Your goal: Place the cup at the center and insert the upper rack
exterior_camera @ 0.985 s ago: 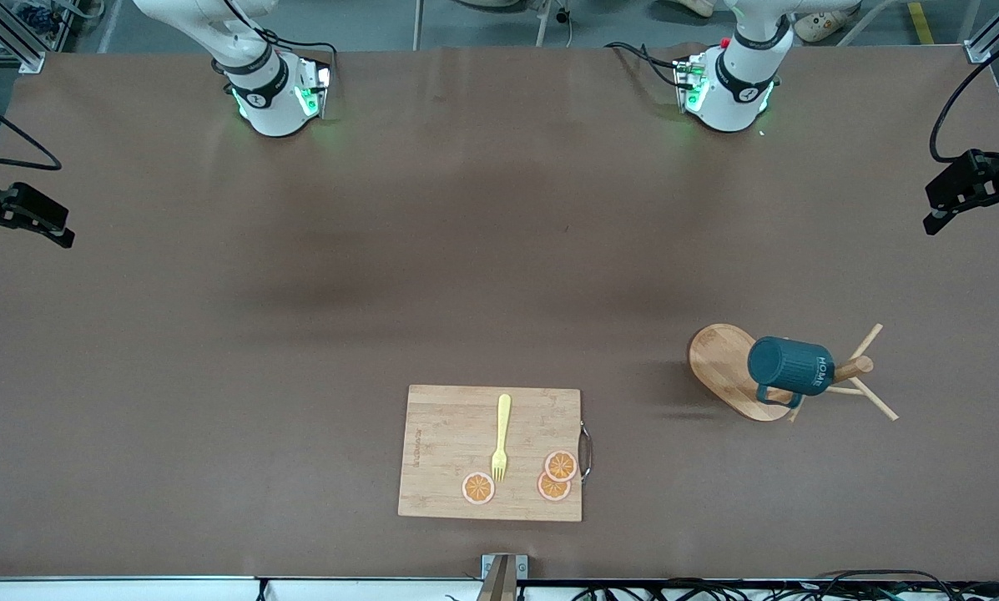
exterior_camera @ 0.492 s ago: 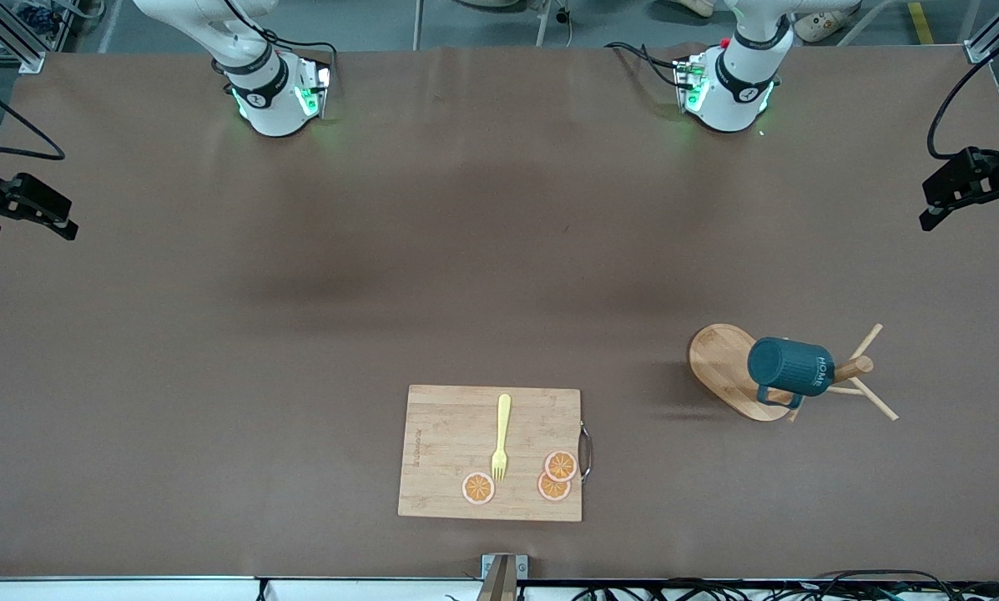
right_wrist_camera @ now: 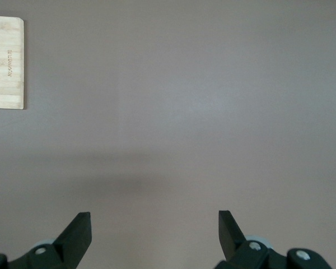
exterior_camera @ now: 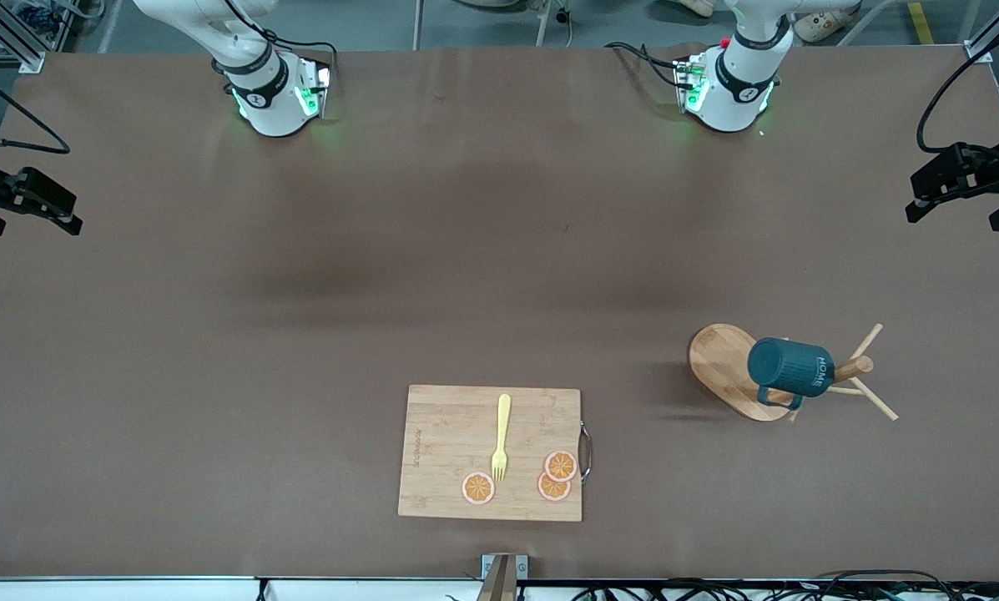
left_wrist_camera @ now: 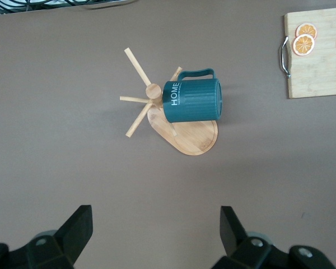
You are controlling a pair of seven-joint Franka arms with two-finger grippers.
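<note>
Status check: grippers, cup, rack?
Left gripper open, high over the table's left-arm end. Right gripper open over bare table. Cup hanging on the rack, untouched. Nothing in the way.

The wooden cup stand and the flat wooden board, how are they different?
The cup stand has an oval base, a post and thin pegs; the board is a flat rectangle with a metal handle. The stand carries a teal cup; the board carries a yellow fork and orange slices. Both are light wood.

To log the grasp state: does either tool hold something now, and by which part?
Nothing is held. The left tool is open above the table, the right tool open over bare table. The cup hangs on the upper rack.
</note>
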